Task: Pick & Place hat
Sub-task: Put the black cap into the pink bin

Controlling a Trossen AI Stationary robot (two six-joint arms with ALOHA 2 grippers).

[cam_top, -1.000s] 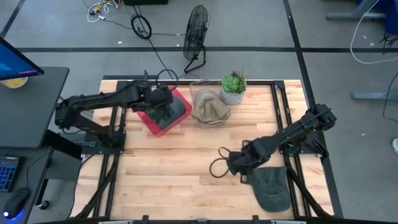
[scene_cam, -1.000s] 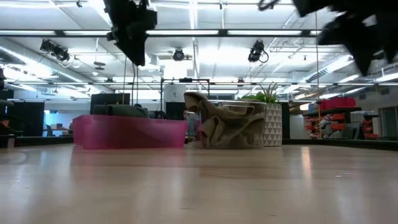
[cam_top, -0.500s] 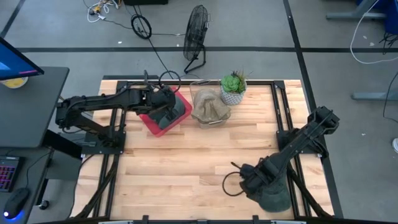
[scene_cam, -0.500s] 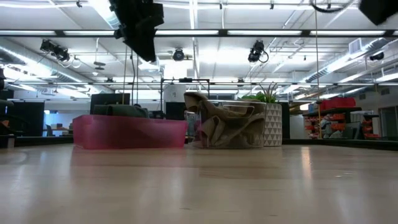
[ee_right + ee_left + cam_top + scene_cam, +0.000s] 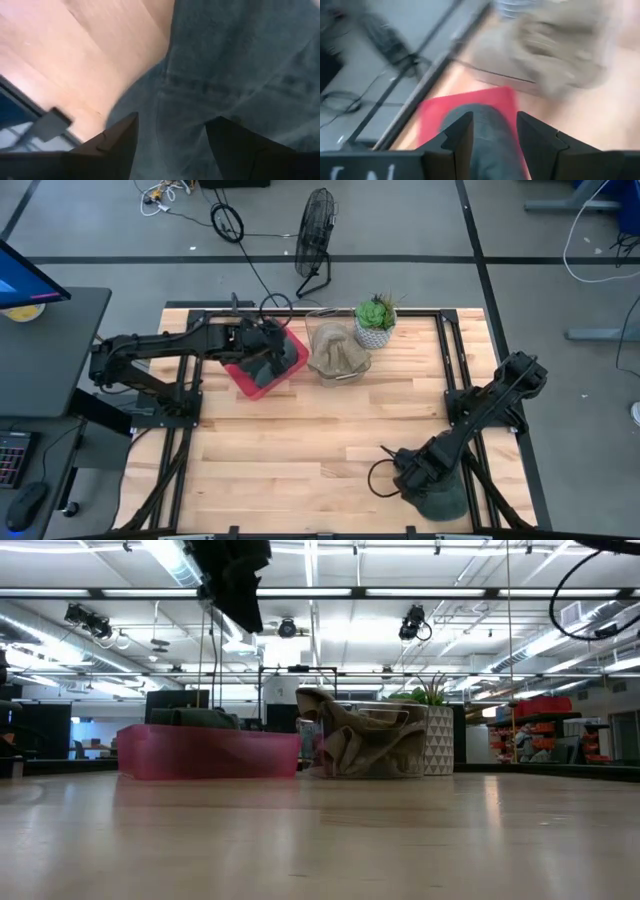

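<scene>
Green hat (image 5: 440,490) sits at the near right corner of the wood-plank table (image 5: 300,440), flat on the surface. Soft washed fabric with visible stitched seams in the right wrist view (image 5: 240,75); rounded crown shape. Its long axis runs roughly near-to-far along the table's right edge; which end is the brim I can't tell, the arm covers part of it.

Right gripper (image 5: 412,477) is low over the hat's left edge, fingers (image 5: 112,140) spread wide, hat fabric showing between them. Contact not confirmable.

Left gripper (image 5: 262,350) hangs above the pink bin (image 5: 262,365), a rigid translucent rectangular tub at the far left of the table. Fingers (image 5: 457,135) are apart with a dark green rounded cloth item (image 5: 482,140) lying in the bin below them, not pinched.

Beside the bin: a crumpled tan hat (image 5: 338,355) in a clear container, then a potted succulent (image 5: 376,320) in a white patterned pot.
</scene>
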